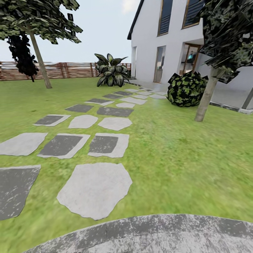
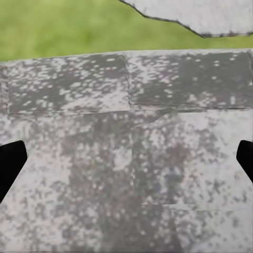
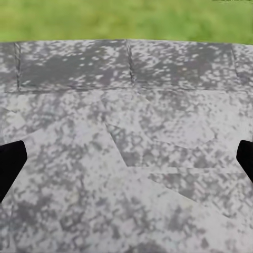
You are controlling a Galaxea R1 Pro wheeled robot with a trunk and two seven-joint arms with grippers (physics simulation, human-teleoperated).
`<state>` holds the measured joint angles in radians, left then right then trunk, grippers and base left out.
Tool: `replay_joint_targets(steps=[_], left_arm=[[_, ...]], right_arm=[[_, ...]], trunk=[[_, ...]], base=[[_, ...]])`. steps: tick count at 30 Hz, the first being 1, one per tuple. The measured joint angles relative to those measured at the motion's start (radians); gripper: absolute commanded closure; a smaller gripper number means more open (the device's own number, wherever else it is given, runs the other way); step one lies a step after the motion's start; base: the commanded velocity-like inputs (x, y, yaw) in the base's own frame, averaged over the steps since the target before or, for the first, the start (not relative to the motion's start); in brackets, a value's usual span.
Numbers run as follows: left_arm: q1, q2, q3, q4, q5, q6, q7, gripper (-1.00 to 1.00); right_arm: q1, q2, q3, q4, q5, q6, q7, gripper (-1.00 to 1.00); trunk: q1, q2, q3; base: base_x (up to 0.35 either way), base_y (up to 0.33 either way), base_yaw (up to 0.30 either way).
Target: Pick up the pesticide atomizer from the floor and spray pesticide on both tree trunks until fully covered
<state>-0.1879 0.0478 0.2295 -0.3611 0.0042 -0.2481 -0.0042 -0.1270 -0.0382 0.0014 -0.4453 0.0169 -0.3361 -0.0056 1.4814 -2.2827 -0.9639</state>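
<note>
- I am looking out over the wide green lawn [image 1: 182, 147] of the garden, which is stretching back to a brown horizontal-slat wooden fence [image 1: 66, 69] and a white two-storey house [image 1: 154, 38] at the right.
- A path of flat grey irregular stepping stones [image 1: 95, 189] is running across the grass toward the house, and the curved rim of a round grey paved patio [image 1: 158, 233] is lying nearest me.
- Two trees with pale grey-brown leaning trunks are standing well apart: the left tree trunk [image 1: 39, 58] is rising near the fence, and the right tree trunk [image 1: 207, 95] is rising beside a round dark leafy bush [image 1: 186, 88].
- A broad-leaved dark green plant [image 1: 111, 70] is growing between the fence and the house.
- My left gripper [image 2: 126, 161] is hanging over the speckled patio paving, its black fingertips [image 2: 10, 161] spread wide with nothing between them; grass and a stepping-stone edge are lying beyond.
- My right gripper [image 3: 126, 161] is hanging over the same paving, its fingertips [image 3: 11, 158] likewise spread wide and holding nothing.
</note>
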Motion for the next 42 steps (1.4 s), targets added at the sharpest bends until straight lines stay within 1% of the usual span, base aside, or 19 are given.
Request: replay_joint_targets(steps=[13,20,42], left_arm=[[0.000,0.001,0.000,-0.001,0.000,0.000,0.000,-1.00],[0.000,0.006,0.000,-0.001,0.001,0.000,0.000,-1.00],[0.000,0.009,0.002,-0.001,0.003,-0.002,0.000,-1.00]], right_arm=[[0.000,0.000,0.000,0.000,0.001,0.000,0.000,-1.00],[0.000,0.000,0.000,0.000,0.001,0.000,0.000,-1.00],[0.000,0.000,0.001,0.000,0.000,-0.001,0.000,-1.00]], trunk=[[0.000,0.000,-0.017],[0.000,0.000,-0.026],[-0.001,0.000,-0.052]], base=[[0.000,0.000,0.170],[0.027,0.000,0.170],[0.326,0.000,0.195]])
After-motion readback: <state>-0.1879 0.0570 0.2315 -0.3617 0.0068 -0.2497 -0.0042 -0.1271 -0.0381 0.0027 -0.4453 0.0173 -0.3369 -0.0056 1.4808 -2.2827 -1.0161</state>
